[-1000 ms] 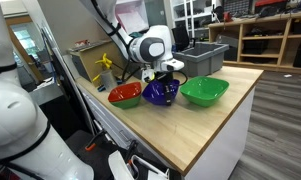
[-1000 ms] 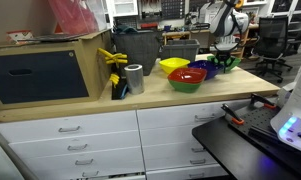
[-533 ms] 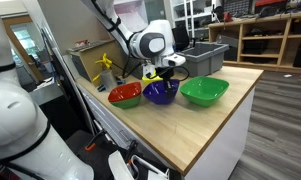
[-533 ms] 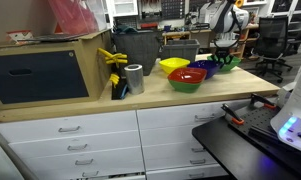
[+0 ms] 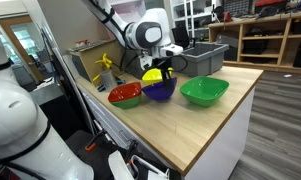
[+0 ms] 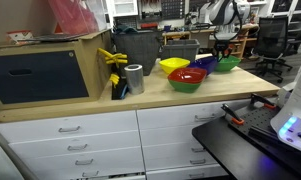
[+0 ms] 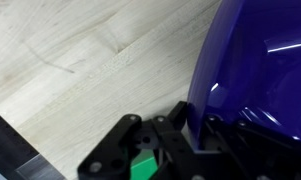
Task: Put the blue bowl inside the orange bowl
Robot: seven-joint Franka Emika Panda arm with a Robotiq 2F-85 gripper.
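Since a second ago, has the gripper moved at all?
Yes. Against the green bowl, which stayed put, the gripper has risen and edged slightly toward the orange bowl, holding the blue bowl.

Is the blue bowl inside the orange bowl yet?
Not inside: the blue bowl is beside the orange bowl, between it and the green bowl, gripper on its rim.

Green bowl [image 5: 204, 91] and yellow bowl [image 5: 150, 75] rest on counter [image 5: 190, 130].

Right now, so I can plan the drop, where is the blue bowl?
In an exterior view, the blue bowl is between the orange bowl and the green bowl, with the hand gripping its rim.
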